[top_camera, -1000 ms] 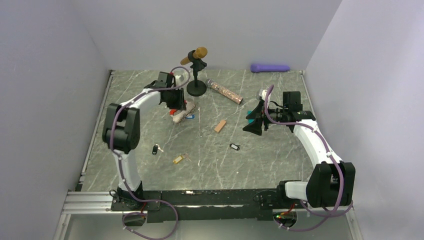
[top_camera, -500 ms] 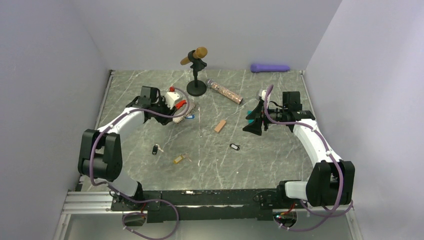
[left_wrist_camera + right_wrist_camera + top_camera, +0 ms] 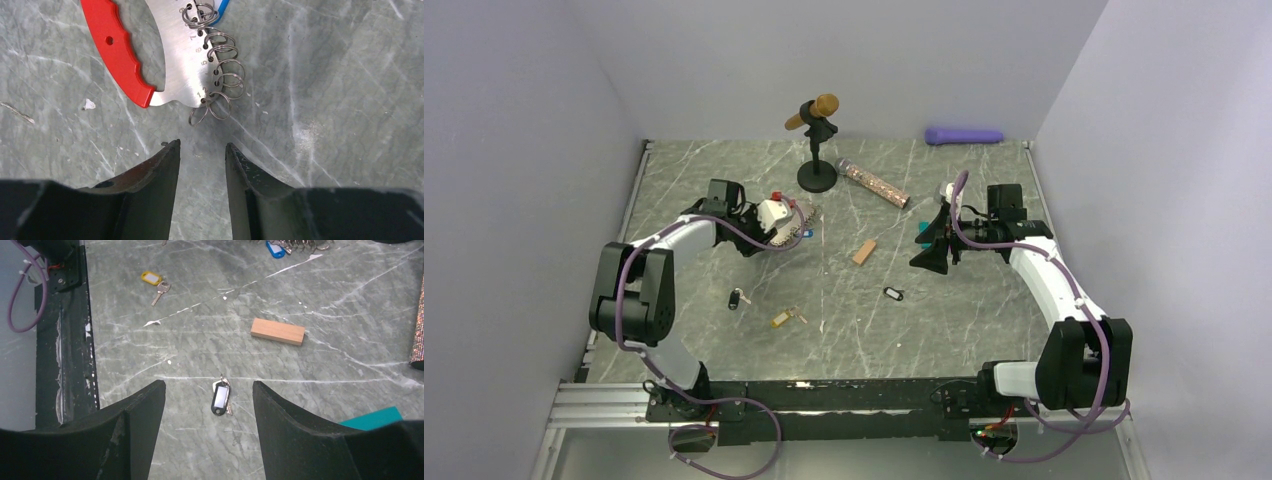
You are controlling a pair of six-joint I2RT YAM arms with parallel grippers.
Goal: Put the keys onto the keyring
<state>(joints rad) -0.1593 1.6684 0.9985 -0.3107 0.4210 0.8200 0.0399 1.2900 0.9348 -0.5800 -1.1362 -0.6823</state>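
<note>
The keyring [image 3: 117, 50] has a red curved handle and a silvery plate with several wire rings, and it lies flat on the table. A blue-tagged key [image 3: 221, 7] hangs on its far ring. My left gripper [image 3: 201, 146] is open and empty, just short of the nearest rings. In the top view the left gripper [image 3: 776, 228] is just left of the keyring [image 3: 798, 216]. My right gripper [image 3: 207, 384] is open and empty, above a black-tagged key [image 3: 220, 399]. A yellow-tagged key [image 3: 151, 278] and another black-tagged key [image 3: 736, 298] lie loose.
A tan wooden block [image 3: 864, 251] lies mid-table. A teal block [image 3: 372, 418] sits by the right gripper. A glittery tube [image 3: 874, 183] and a black stand with a wooden microphone [image 3: 817, 175] are at the back. A purple object [image 3: 964, 135] lies by the back wall.
My left arm has pulled back to the left and its elbow has risen, so the gripper went from over the keyring to just beside it. The right arm has barely moved.
</note>
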